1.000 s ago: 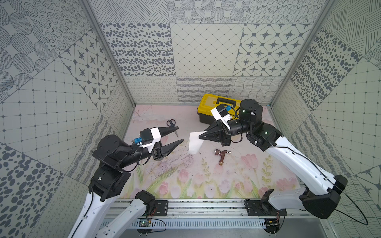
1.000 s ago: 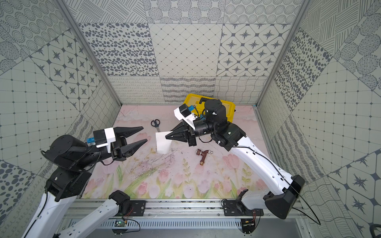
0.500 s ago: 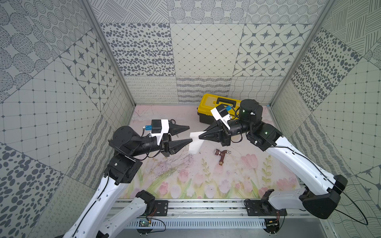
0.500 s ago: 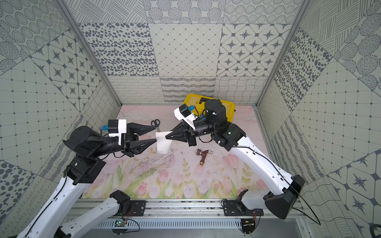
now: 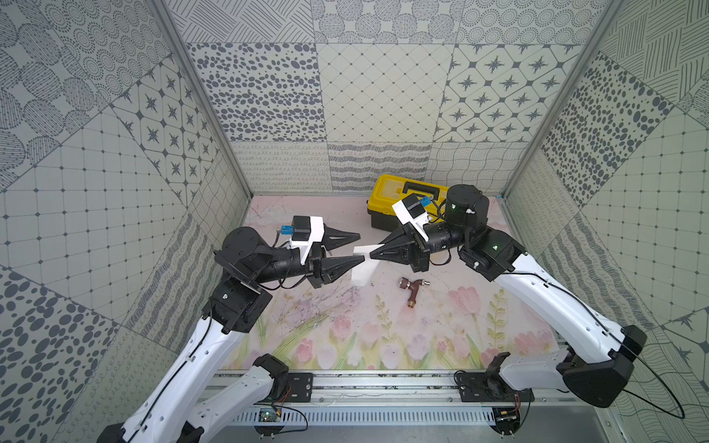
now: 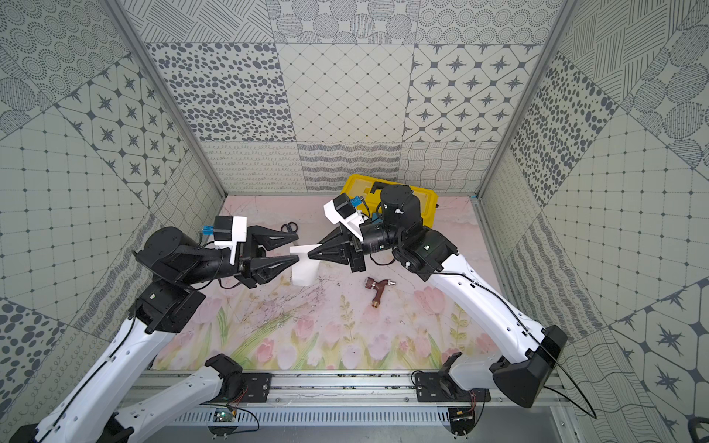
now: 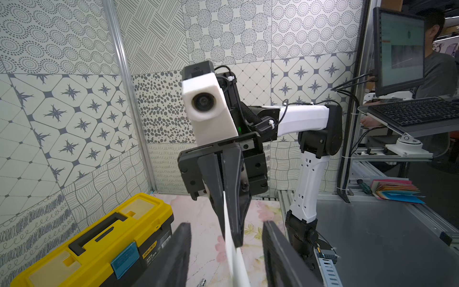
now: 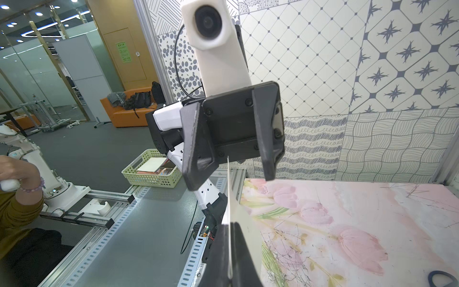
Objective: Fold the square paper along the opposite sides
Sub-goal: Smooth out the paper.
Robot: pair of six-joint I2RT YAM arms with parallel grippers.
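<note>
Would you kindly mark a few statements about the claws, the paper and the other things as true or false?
1. The right claw pinches the paper, holding it off the table. True.
2. The left claw is clamped on the paper. False: its jaws stand open on either side of the sheet.
3. The toolbox lies open. False: its lid is shut.
4. A brown tap lies on the table. True.

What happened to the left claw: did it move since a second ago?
Yes. The left gripper has moved toward the yellow toolbox, and its open jaws now straddle the square paper held by the right gripper.
</note>
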